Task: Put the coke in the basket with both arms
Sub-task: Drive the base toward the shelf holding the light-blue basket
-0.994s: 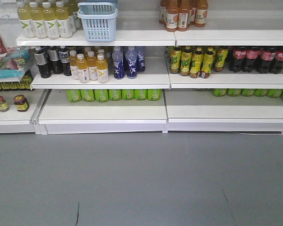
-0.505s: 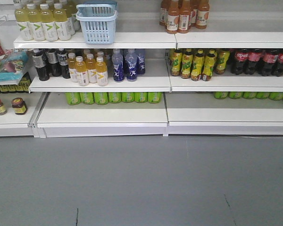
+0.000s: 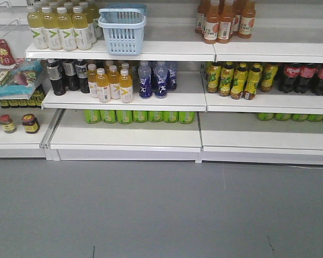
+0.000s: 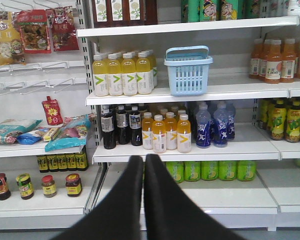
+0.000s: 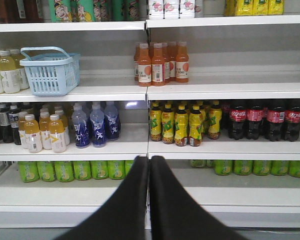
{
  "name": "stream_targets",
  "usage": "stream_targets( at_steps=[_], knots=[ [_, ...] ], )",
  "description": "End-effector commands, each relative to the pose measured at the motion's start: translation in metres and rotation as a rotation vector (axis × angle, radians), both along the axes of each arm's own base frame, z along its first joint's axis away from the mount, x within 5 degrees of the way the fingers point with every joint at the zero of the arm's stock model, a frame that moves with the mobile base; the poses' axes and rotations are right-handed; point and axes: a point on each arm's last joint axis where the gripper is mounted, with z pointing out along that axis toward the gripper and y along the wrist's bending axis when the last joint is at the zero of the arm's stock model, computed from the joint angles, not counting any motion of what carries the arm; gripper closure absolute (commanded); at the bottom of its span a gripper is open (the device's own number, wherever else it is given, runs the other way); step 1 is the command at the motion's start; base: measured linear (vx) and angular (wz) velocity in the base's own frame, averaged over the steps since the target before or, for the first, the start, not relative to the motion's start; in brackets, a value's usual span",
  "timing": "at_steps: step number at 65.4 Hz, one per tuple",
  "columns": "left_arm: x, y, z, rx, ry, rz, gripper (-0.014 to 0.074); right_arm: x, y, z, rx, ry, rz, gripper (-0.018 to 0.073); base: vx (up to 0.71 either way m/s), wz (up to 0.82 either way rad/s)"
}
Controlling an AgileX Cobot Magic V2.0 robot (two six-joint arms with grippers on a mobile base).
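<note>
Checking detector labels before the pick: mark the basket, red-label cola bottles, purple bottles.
basket [image 5: 50, 75], right wrist view, slotted front wall.
red-label cola bottles [image 5: 275, 116], right wrist view, one bottle's red label band.
purple bottles [image 5: 97, 127], right wrist view, middle bottle's body.

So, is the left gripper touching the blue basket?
Apart. The left wrist view shows the left gripper low in frame, with the basket far beyond it, up on a shelf.
</note>
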Motion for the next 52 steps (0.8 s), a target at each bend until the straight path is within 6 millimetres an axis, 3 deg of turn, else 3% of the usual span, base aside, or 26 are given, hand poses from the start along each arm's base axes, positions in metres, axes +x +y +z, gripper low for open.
stream_targets(
  at_steps=[1,52],
  knots=[
    [-0.0024,-0.0018,0.0147,-0.012,-0.099,-0.019,0.0603,-0.0007,0.0012,0.0045,-0.017,-0.073,0.011,0.0564,0.12,-0.01],
    [-0.0024,-0.0018,0.0147,-0.012,-0.099,-0.019,0.0603,-0.0007,0.0012,0.0045,-0.017,-0.073,0.011,0.0564,0.19,-0.01]
  ],
)
